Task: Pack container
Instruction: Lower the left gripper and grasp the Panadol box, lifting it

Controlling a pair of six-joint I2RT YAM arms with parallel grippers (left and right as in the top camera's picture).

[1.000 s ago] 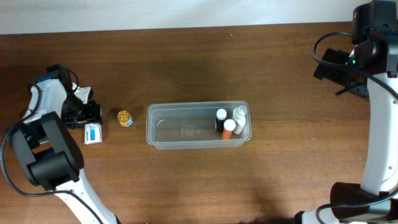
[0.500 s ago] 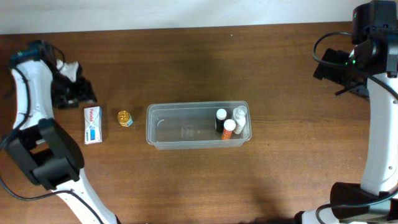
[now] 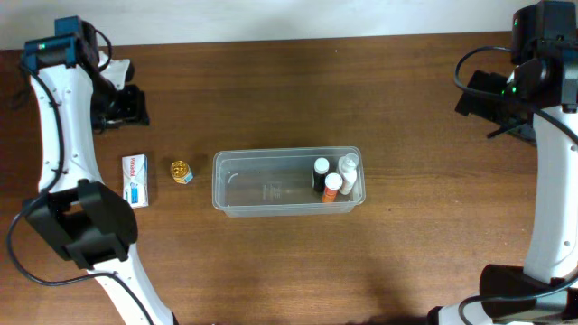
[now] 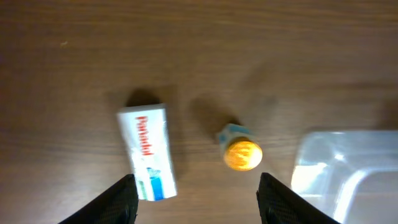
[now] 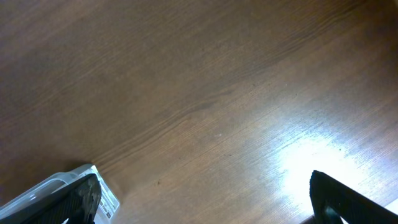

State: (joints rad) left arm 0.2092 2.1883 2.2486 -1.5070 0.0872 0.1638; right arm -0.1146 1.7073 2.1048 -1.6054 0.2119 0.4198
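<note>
Clear rectangular plastic container (image 3: 262,191): overhead, sat centre of tabletop (image 3: 406,262), three bottles (image 3: 331,178) inside. Left wrist: left gripper (image 4: 198,202) fingers wide, empty; white-and-blue box (image 4: 148,152) and gold-topped jar (image 4: 241,152) lay unpacked; next pick likely required descending onto one. Right wrist: right gripper (image 5: 205,205) fingers wide, empty.

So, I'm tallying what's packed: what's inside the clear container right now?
The container holds three small bottles at its right end: a black bottle, a white bottle and an orange bottle. The rest looks bare; whatever lies beneath them is hidden.
</note>
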